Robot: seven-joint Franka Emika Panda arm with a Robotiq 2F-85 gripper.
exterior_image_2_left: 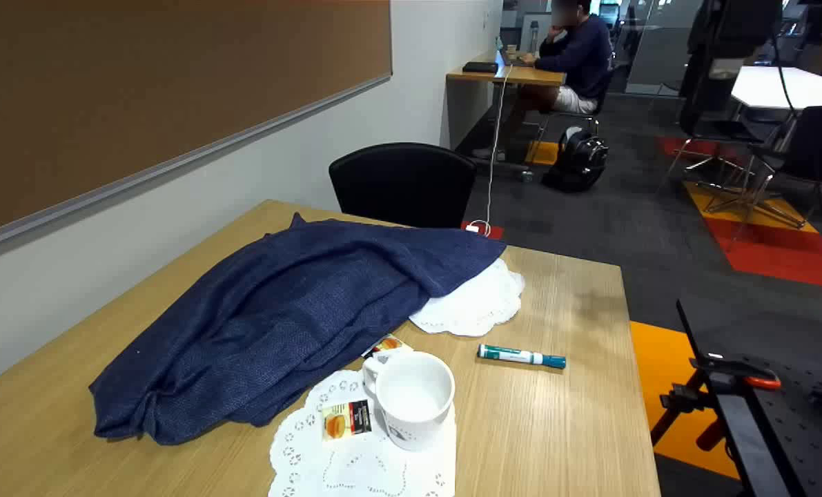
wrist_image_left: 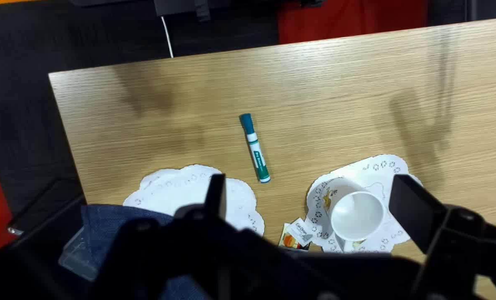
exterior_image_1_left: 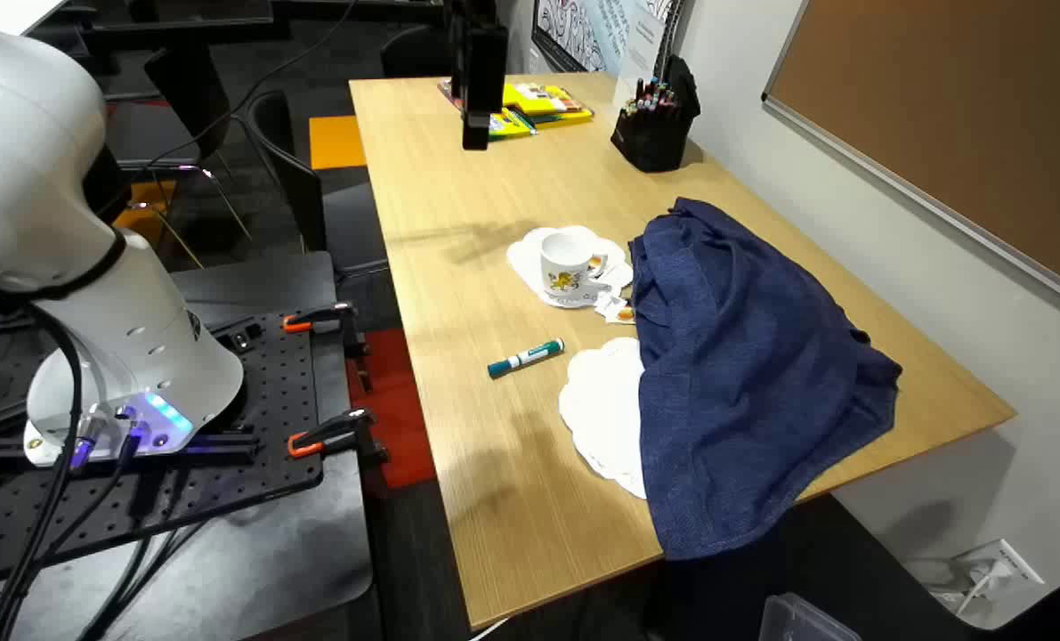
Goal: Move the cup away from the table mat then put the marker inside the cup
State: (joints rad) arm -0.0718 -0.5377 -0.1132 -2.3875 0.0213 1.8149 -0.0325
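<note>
Overhead, dark, blocky fingers (wrist_image_left: 414, 210) stand spread wide apart, well clear of a glossy white cup (exterior_image_2_left: 414, 397) printed with a small yellow figure. The cup sits upright on a scallop-edged table mat (exterior_image_2_left: 314, 459), papery and pierced like lace, with a flat printed packet (exterior_image_2_left: 346, 420) lying on the mat just beside the cup. Near the cup, off the mat, a slim cylindrical marker (wrist_image_left: 255, 148), white and green with a smooth teal cap, lies on the pale, wood-grained bench (exterior_image_1_left: 458, 401). Close to the cup, a coarsely woven navy cloth (exterior_image_1_left: 752, 383) slumps in soft folds, partly covering a rounded white lacy sheet (exterior_image_1_left: 605, 409). Farther from the cup, a boxy black holder (exterior_image_1_left: 650, 147) bristles with colorful pens (exterior_image_1_left: 652, 96) in an exterior view.
</note>
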